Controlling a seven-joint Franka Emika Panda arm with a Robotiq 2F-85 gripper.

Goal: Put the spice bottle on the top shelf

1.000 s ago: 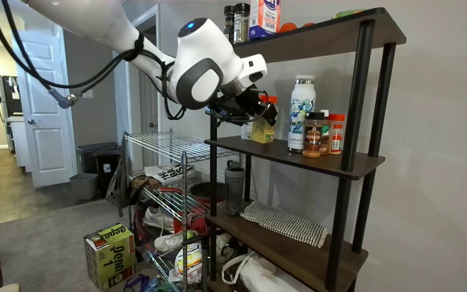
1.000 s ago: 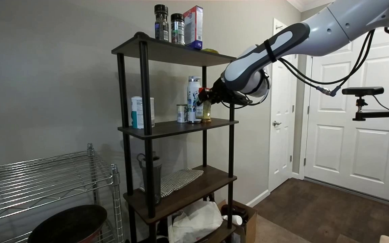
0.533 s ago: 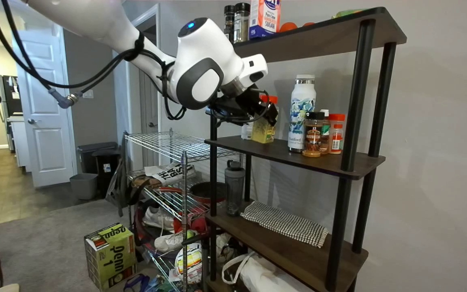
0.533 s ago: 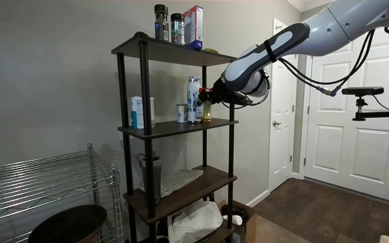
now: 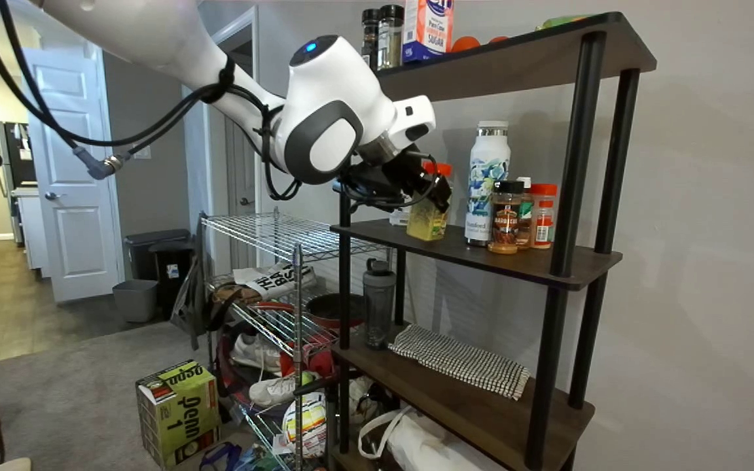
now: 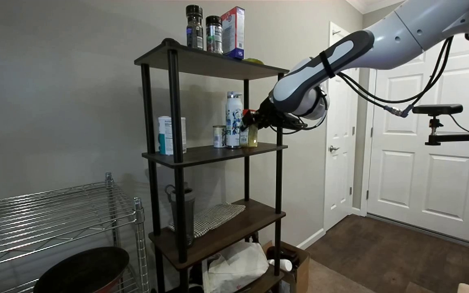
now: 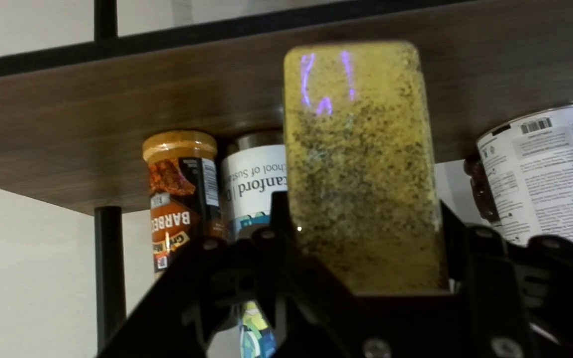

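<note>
The spice bottle is yellowish-tan with dark specks and a red-orange cap. My gripper is shut on it, with one finger on each side of its upper part. The bottle is roughly upright, low over the middle board; I cannot tell if its base touches. In the wrist view, which is upside down, the bottle fills the space between the fingers, and its cap is lost in the dark. The top shelf is the highest dark board, above the gripper; it shows in both exterior views.
The tall white bottle and the barbecue jar stand on the middle board beside the held bottle. A white canister stands on the opposite side. The top shelf bears a sugar box and black-capped shakers. Black posts stand at the corners.
Over the last half second my gripper and the held bottle have moved together, slightly down in both exterior views. Other objects are unmoved.
</note>
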